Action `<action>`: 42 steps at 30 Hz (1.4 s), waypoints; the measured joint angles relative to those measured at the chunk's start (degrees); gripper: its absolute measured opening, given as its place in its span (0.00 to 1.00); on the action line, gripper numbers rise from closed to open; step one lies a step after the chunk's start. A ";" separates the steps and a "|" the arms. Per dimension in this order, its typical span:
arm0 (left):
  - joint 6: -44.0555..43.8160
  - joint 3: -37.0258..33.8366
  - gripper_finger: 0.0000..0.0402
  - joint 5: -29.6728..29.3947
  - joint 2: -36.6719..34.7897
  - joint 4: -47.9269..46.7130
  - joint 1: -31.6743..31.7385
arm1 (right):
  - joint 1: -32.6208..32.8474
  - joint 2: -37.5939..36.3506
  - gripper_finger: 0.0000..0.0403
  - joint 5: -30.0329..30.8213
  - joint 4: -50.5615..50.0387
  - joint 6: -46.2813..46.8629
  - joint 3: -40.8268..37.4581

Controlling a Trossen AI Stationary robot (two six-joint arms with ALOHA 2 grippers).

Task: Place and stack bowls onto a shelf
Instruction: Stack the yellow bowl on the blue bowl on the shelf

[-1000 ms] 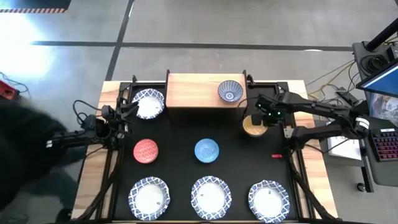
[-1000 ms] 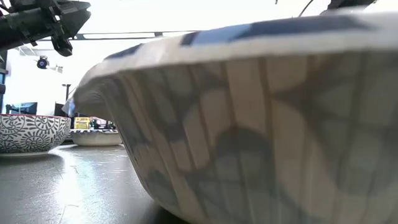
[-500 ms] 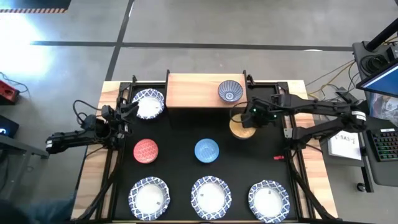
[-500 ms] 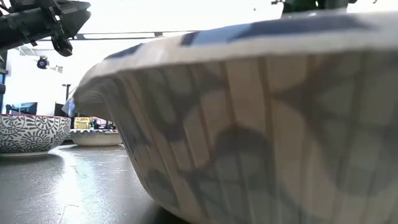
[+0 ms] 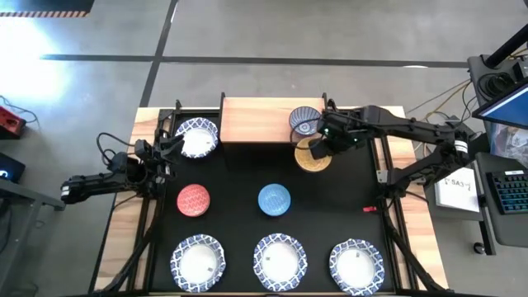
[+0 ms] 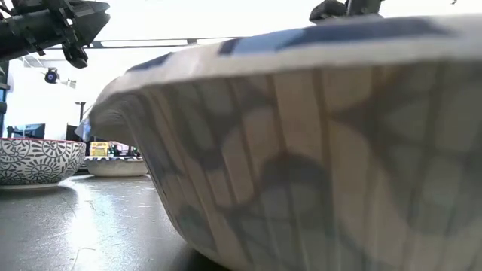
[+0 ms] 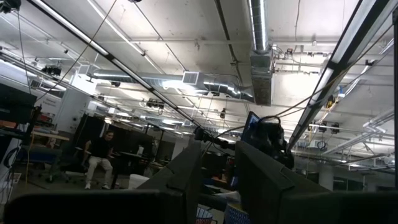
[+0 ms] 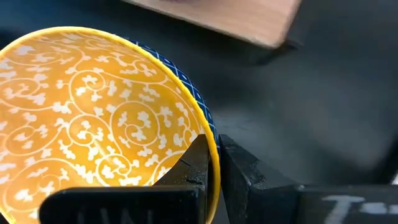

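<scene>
**A:** What does the right claw (image 8: 211, 163) have?

**B:** Its fingers pinch the rim of the yellow bowl (image 5: 313, 155), one inside and one outside, with only the bowl's wall between them. The wrist view shows white scrollwork on the yellow inside and a blue lattice on the outside.

**A:** And where is that bowl?

**B:** Over the black mat (image 5: 239, 177), just beside the front edge of the shelf (image 5: 256, 120) and near its right end. The blue-and-white bowl (image 5: 303, 120) sits on the shelf right behind it, partly covered by the arm.

**A:** The left claw (image 5: 171, 145)?

**B:** It waits at the left side of the surface, just beside a white blue-rimmed bowl (image 5: 196, 137) that stands by the shelf's left end. Its fingers stand slightly apart and hold nothing.

**A:** How much open room is there?

**B:** The left two-thirds of the shelf lie bare. On the mat, the red bowl (image 5: 194, 200) and the blue bowl (image 5: 274, 200) are well apart in the middle row. Three more white blue-rimmed bowls (image 5: 279, 260) line the near edge, one filling the low view.
</scene>
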 joint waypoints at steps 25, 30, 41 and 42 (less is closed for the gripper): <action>0.00 0.00 0.20 0.00 -0.01 -0.01 0.01 | -8.56 3.25 0.03 13.44 9.70 -11.17 6.71; -0.02 0.00 0.20 0.00 0.00 0.00 0.01 | -12.44 5.18 0.03 13.29 9.57 -13.48 6.71; 0.00 0.00 0.20 0.00 -0.01 -0.01 0.00 | -15.41 6.65 0.03 11.45 9.58 -15.96 6.71; 0.00 0.01 0.20 0.00 0.01 0.00 -0.01 | -15.42 6.65 0.03 11.34 9.59 -15.96 6.71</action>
